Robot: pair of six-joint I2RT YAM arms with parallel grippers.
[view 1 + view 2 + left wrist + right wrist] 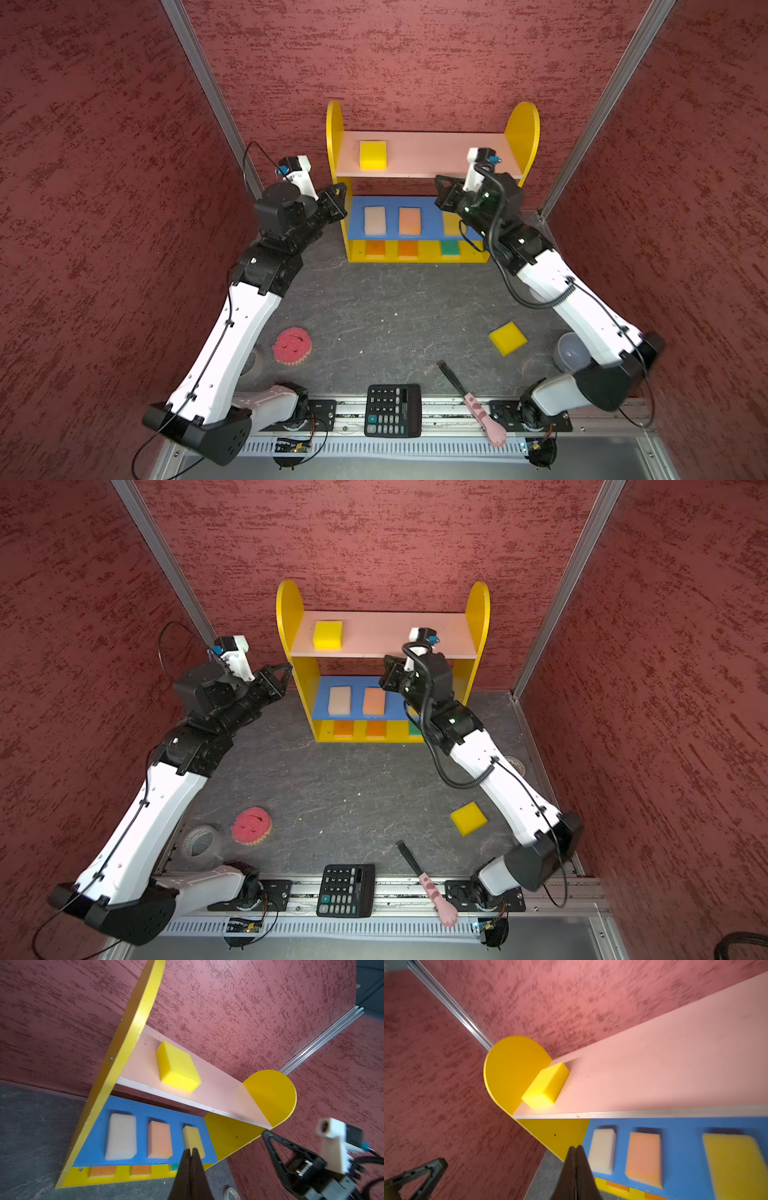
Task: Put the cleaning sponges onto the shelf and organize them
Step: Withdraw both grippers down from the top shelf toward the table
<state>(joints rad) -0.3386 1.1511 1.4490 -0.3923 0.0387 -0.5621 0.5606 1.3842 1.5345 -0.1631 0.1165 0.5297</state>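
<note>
The small three-tier shelf with yellow round-topped side panels [524,124] stands at upper centre in both top views, against the back wall. Its pale pink top board [440,156] carries one bright yellow foam block [372,154] near the left end. On the blue middle board [432,216] three blocks lie side by side with gaps between them: a cream-white foam block [375,220], a peach foam block [409,221] and a paler yellow foam block [193,1140], half hidden by the right arm in the top views. On the yellow bottom board [428,251] only front parts show: an orange foam block [375,248], a second orange foam block [407,249] and a green foam block [450,248]. Two sponges lie on the table, well apart: a yellow square foam block [508,338] at lower right and a round pink scalloped-edge sponge [292,345] at lower left.

Red-brown rough-textured walls [104,166] enclose three sides, with aluminium posts [208,83] at the back corners. The table [395,307] is dark grey with pale slate-like veins. The left claw [191,1150] hangs just beside the shelf's left side panel, jaws pressed together on nothing. The right claw [575,1148] hangs before the shelf's right part, jaws likewise together and empty. At bottom centre lie a black calculator [393,410] and a pink-handled black brush [473,399].
</note>
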